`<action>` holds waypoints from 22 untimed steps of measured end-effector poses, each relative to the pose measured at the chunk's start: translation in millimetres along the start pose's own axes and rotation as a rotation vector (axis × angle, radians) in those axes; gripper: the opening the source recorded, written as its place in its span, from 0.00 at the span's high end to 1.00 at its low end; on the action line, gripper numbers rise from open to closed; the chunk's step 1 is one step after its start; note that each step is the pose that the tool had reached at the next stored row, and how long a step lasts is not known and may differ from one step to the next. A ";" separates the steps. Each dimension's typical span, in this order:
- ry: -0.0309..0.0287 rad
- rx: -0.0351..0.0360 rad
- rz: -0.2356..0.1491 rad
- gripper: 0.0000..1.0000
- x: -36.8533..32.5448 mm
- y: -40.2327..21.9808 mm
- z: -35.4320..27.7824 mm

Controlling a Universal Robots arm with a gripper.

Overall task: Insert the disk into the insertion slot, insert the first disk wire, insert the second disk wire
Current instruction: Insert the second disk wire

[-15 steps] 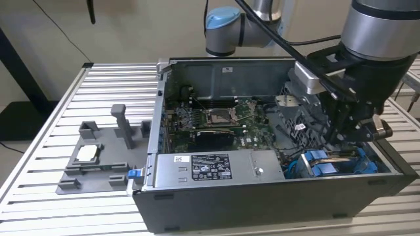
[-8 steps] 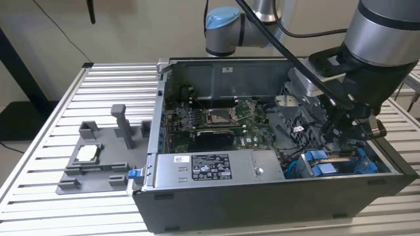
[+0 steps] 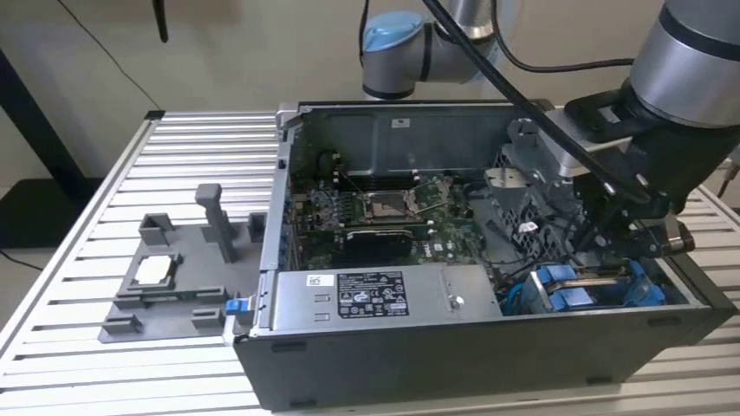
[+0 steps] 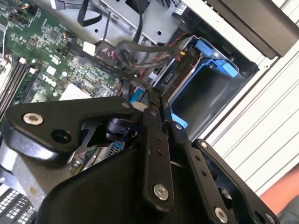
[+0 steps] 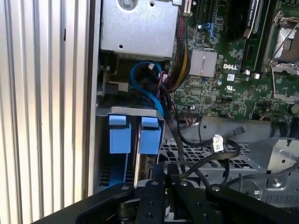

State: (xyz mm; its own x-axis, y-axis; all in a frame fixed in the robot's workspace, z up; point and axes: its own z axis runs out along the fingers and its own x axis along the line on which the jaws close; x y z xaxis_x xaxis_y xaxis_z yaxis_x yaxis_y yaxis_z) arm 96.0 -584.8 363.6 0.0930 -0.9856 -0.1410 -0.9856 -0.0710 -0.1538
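Observation:
The disk (image 3: 592, 282) stands on edge in the insertion slot (image 3: 535, 303) at the case's corner toward the exterior view's right. Its thin metal edge (image 5: 138, 156) shows between two bright blue tabs (image 5: 120, 135) of its frame (image 4: 212, 56). My gripper (image 3: 630, 247) hangs inside the case just above that bay. In both wrist views its black fingers (image 4: 152, 121) meet at the tips, shut on a black disk wire (image 5: 174, 140) that runs down from the motherboard side to the gripper (image 5: 169, 176) (image 4: 156, 95).
The grey labelled power-supply box (image 3: 370, 296) lies along the case's front wall, with the green motherboard (image 3: 387, 208) behind it. A blue cable (image 5: 145, 88) and a loose white connector (image 5: 217, 142) lie near the bay. A grey fixture (image 3: 173, 277) sits on the slatted table.

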 end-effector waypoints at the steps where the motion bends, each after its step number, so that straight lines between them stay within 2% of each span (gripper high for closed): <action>1: -0.0004 -0.0065 0.001 0.85 0.8 -2.5 0.9; 6: -0.0028 -0.0416 0.007 0.85 4.9 -13.6 4.9; 8: -0.0037 -0.0526 0.008 0.85 6.6 -16.2 6.6; 10: -0.0040 -0.0576 0.011 0.85 7.4 -16.4 8.4; 13: -0.0031 -0.0611 0.018 0.85 8.9 -16.3 10.1; 17: -0.0042 -0.0738 0.021 0.85 11.3 -18.6 12.0; 22: -0.0042 -0.0754 0.021 0.85 11.4 -19.0 12.1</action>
State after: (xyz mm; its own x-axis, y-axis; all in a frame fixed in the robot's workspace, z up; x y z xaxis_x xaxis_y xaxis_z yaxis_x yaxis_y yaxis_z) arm 117.5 -592.8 353.1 0.0723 -0.9864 -0.1477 -0.9952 -0.0614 -0.0766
